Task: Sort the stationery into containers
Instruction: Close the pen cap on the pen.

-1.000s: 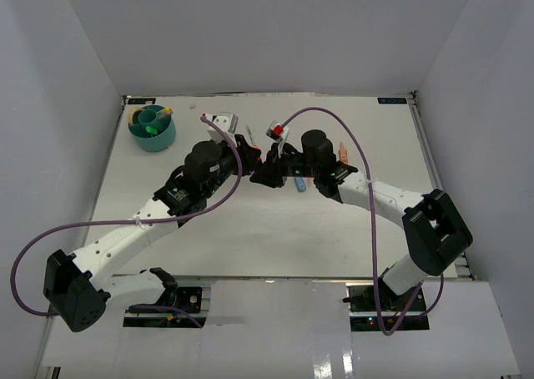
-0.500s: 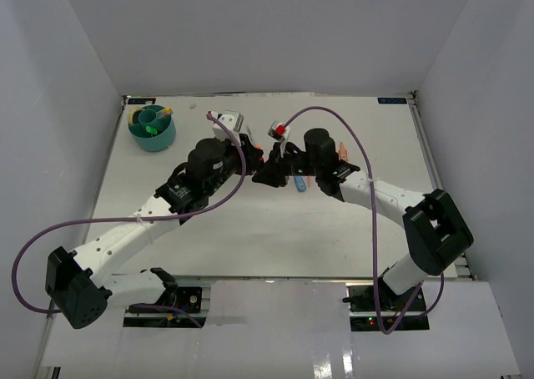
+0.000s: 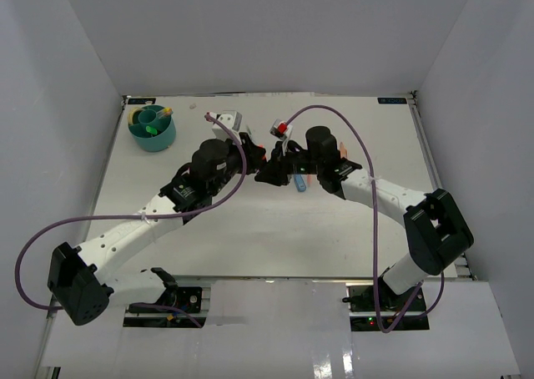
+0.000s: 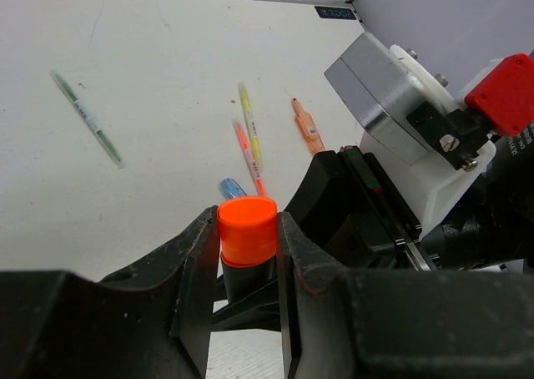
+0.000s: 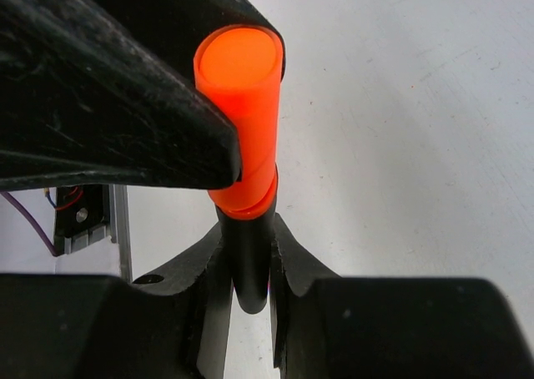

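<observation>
White tabletop (image 3: 250,229) inside pale walls: well apart from the teal organiser (image 3: 155,144), you see the orange-capped highlighter (image 5: 240,120) pinched at both ends. The left gripper (image 4: 248,250) is clamped on its cap and the right gripper (image 5: 248,270) on its black barrel, probably a handover toward the organiser's side. Print on the loose pens (image 4: 249,149) and on the table-edge label (image 4: 334,12) is too small for you to read.

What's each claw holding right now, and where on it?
Both grip one short chunky orange-and-black highlighter: the left claw clamps its orange cap, the right claw its black barrel.
</observation>
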Robot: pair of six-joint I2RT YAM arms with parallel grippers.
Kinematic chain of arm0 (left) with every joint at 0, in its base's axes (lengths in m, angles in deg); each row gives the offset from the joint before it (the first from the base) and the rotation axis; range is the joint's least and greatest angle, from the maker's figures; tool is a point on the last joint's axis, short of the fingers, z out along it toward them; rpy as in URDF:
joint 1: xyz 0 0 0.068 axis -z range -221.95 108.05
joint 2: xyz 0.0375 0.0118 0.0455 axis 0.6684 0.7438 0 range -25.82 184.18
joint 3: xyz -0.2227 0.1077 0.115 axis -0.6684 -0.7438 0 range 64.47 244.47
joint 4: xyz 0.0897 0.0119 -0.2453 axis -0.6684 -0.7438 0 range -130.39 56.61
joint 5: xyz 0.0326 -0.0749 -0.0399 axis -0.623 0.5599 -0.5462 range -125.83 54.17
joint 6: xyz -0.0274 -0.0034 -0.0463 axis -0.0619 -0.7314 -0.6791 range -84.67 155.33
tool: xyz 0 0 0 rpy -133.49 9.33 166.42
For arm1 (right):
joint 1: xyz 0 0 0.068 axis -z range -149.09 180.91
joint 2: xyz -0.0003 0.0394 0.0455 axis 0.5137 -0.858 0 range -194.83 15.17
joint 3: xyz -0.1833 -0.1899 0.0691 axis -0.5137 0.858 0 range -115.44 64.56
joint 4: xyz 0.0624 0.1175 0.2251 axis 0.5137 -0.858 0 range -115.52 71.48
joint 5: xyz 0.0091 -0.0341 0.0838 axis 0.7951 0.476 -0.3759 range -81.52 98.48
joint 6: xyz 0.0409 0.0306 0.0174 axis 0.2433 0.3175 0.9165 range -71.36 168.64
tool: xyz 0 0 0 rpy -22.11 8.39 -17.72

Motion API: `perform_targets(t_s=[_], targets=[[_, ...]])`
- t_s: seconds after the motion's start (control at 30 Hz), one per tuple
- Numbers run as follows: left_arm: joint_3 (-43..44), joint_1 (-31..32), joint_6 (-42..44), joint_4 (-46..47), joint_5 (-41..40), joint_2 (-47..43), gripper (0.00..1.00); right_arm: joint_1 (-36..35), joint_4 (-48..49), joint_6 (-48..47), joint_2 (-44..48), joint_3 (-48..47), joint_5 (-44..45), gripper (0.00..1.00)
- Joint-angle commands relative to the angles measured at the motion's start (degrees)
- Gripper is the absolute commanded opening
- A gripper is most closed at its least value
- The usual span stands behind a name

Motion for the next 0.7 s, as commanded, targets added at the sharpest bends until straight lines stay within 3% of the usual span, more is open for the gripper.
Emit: perform_targets(t_s=[0.0,0.3,0.67], targets=[[-4.1,3.5,-1.3,-13.0,7.1,2.7,0.06,0.7,14.9,-1.2,4.6,-9.0,0.4,0.08],[-3.7,3.6,3.8,-16.7,5.8,3.2,0.00,2.4,14.7,-1.4,5.8,-9.8,-0.6,0.08],[-5.0,3.8,1.4,-17.5,11.2,5.4,0.00,3.5,15.0,-1.4,5.5,-14.6,-1.4,0.08]])
